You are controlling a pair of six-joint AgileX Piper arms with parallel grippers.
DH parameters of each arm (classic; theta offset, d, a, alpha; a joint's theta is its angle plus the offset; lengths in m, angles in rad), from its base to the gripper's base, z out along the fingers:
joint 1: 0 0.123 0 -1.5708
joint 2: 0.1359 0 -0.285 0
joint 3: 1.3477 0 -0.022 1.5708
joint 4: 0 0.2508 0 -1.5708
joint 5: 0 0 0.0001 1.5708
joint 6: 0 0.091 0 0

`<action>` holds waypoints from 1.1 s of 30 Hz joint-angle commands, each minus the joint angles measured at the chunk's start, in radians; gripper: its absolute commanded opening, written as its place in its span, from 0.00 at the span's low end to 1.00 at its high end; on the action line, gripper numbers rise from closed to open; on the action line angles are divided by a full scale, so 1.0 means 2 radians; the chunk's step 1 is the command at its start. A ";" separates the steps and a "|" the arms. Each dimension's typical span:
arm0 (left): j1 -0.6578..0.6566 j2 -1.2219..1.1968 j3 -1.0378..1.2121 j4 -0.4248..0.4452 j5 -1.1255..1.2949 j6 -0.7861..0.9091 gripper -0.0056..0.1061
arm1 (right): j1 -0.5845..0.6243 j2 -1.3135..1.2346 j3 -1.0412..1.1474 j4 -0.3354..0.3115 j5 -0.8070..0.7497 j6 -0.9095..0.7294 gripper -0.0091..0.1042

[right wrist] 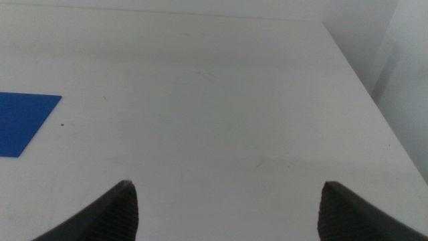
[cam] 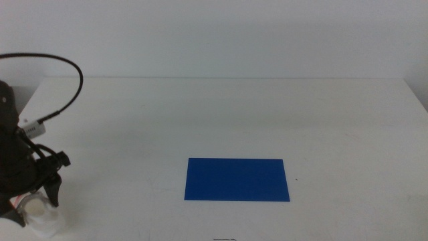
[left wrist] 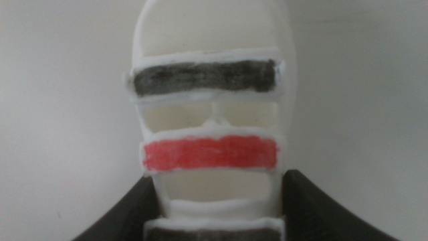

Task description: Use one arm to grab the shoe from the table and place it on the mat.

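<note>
Middle view: left arm (cam: 20,174) low at the table's (cam: 234,114) near-left corner, left gripper (cam: 37,211) down over the white shoe (cam: 41,215); mat (cam: 237,179) bare, well apart.

Left wrist view: jaws flank the shoe (left wrist: 207,134), apparently clamped.

Right wrist view: right gripper (right wrist: 227,207) waits, jaws apart.

Carry and placement remain.

Right gripper (right wrist: 227,207) over the white table (right wrist: 221,100), its two dark jaws wide apart with only bare tabletop between them. Ribbed texture visible on the inner face of each jaw tip. A corner of the dark blue mat (right wrist: 23,120) lying flat on the table, well apart from the jaws. A tiny dark speck (right wrist: 62,124) just beside the mat. Table edge visible on one side, a pale wall (right wrist: 408,80) beyond it.
</note>
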 commanded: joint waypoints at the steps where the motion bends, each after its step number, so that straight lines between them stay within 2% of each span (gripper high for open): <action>1: -0.013 -0.045 -0.012 -0.006 0.013 -0.024 0.11 | -0.002 -0.010 -0.009 -0.004 -0.028 -0.006 0.91; 8: -0.089 -0.060 -0.046 0.003 0.036 -0.105 0.12 | -0.002 -0.010 -0.009 -0.004 -0.028 -0.006 0.91; 16: -0.212 0.003 -0.181 0.008 0.086 -0.173 0.12 | -0.002 -0.010 -0.009 -0.004 -0.028 -0.006 0.91; 23: -0.301 0.090 -0.295 0.000 0.097 -0.196 0.12 | -0.002 -0.010 -0.009 -0.004 -0.028 -0.006 0.91; 33: -0.344 0.137 -0.376 -0.005 0.146 -0.205 0.12 | -0.002 -0.010 -0.009 -0.004 -0.028 -0.006 0.91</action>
